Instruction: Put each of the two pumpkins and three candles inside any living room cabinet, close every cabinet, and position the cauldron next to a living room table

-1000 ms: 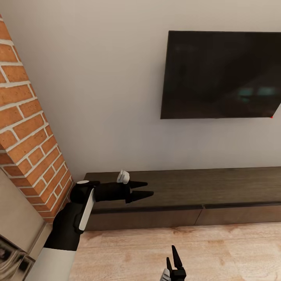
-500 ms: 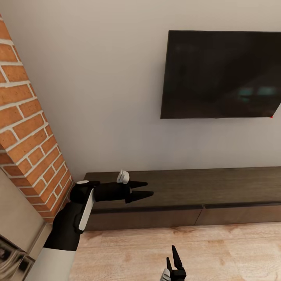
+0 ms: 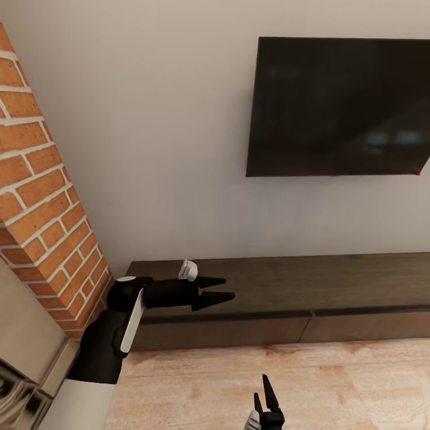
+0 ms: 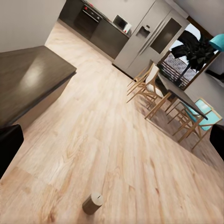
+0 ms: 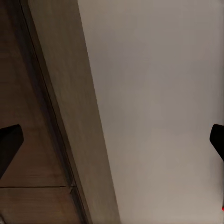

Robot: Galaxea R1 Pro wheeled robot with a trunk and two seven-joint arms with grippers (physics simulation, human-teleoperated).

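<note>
The long, low dark-brown cabinet (image 3: 310,286) runs along the wall with its drawer fronts shut; one end of it also shows in the left wrist view (image 4: 28,84). My left gripper (image 3: 222,289) hovers open over the cabinet's left end, nothing between its fingers. Low in the head view my right gripper (image 3: 267,399) points up over the wood floor, open and empty. One candle (image 4: 92,204), a stubby dark cylinder with a pale top, stands upright on the floor in the left wrist view. The pumpkins and the cauldron are out of view.
A black TV (image 3: 340,107) hangs on the wall above the cabinet. The red brick fireplace (image 3: 42,221) rises at the left beside my left arm. A dining table with chairs (image 4: 179,95) and kitchen units (image 4: 107,32) lie far across the wood floor.
The head view has shifted slightly, so the camera moved: the TV sits a little higher in the picture. Both grippers keep their poses.
</note>
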